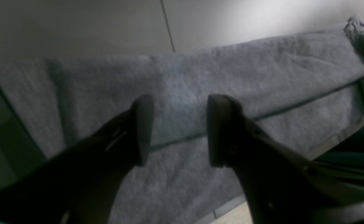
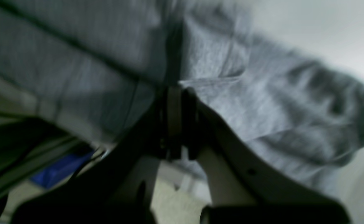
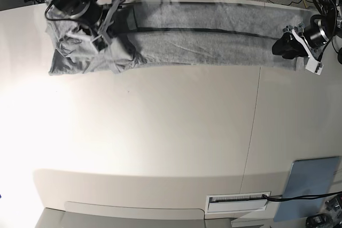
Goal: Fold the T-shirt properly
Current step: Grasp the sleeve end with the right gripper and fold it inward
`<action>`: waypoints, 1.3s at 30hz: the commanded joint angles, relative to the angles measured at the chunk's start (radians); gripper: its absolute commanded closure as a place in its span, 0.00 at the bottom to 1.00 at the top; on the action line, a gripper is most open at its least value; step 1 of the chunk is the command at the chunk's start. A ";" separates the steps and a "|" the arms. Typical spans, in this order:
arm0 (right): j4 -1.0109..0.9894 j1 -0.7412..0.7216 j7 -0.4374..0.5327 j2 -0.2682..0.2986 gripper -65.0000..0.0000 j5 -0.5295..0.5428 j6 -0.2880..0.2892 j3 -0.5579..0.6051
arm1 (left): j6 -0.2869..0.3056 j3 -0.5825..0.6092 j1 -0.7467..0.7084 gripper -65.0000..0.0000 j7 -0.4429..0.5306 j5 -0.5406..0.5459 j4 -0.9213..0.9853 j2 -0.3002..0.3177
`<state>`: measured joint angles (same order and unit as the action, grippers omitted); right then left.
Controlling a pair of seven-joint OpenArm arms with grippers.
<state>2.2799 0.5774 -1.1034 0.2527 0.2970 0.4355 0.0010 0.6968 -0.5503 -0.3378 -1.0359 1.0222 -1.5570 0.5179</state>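
Right fingers (image 2: 177, 124) are pressed together, pinching a fold of the T-shirt (image 3: 214, 38) at upper left of the base view. Left fingers (image 1: 179, 130) stand spread above its other end, upper right. T-shirt lies folded long along the surface (image 3: 160, 132) top edge.

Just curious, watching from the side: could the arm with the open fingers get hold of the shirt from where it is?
Probably yes. The left gripper hangs open right over the T-shirt, and nothing lies between its fingers and the cloth. The right gripper is shut on the far end of the shirt.
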 commanded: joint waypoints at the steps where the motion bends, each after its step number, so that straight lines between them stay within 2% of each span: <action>1: 0.020 0.002 0.024 0.008 1.00 0.010 0.006 0.011 | 0.001 -0.008 0.003 0.55 0.015 0.026 -0.014 0.019; 4: 0.020 0.010 0.015 0.008 1.00 0.009 0.054 0.072 | 0.001 -0.008 0.003 0.55 0.015 0.025 -0.014 0.019; 9: 0.020 0.010 0.014 0.008 1.00 -0.047 0.054 0.166 | 0.001 -0.008 0.002 0.55 0.014 0.025 -0.014 0.020; 13: 0.020 0.010 0.000 0.010 1.00 -0.138 0.068 0.175 | 0.001 -0.008 0.003 0.55 0.014 0.025 -0.014 0.020; 15: 0.020 0.010 0.000 0.013 1.00 -0.152 0.120 0.175 | 0.001 -0.008 0.003 0.55 0.015 0.026 -0.014 0.019; 18: 0.020 0.010 -0.002 0.013 1.00 -0.150 0.227 0.175 | 0.001 -0.008 0.003 0.55 0.014 0.026 -0.014 0.020; 19: 0.020 0.010 -0.002 0.013 0.97 -0.148 0.251 0.175 | 0.001 -0.008 0.003 0.55 0.014 0.026 -0.014 0.020; 21: 0.020 0.010 0.004 0.013 0.72 -0.148 0.253 0.175 | 0.001 -0.008 0.002 0.55 0.014 0.026 -0.014 0.020; 23: 0.020 0.010 0.011 0.013 0.58 -0.148 0.252 0.175 | 0.001 -0.008 0.002 0.55 0.014 0.026 -0.014 0.020; 26: 0.021 0.010 0.017 0.013 0.56 -0.112 0.247 0.175 | 0.001 -0.008 0.003 0.55 0.014 0.026 -0.014 0.020; 28: 0.039 0.002 0.016 0.013 0.56 -0.049 0.212 0.174 | 0.001 -0.008 0.002 0.55 0.014 0.026 -0.014 0.020; 32: 0.076 -0.035 0.090 0.013 0.57 -0.047 0.020 0.125 | 0.001 -0.008 0.002 0.55 0.014 0.026 -0.014 0.020; 36: 0.074 -0.077 0.092 0.007 0.84 -0.047 -0.089 0.009 | 0.001 -0.008 0.003 0.55 0.014 0.026 -0.014 0.020; 39: 0.066 -0.079 0.130 0.005 0.85 -0.047 -0.168 -0.072 | 0.001 -0.008 0.003 0.55 0.015 0.027 -0.014 0.020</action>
<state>2.3333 0.5011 -0.9916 0.2504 0.2447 0.2657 -0.0681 0.6968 -0.5503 -0.3378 -1.0359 1.0225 -1.5566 0.5179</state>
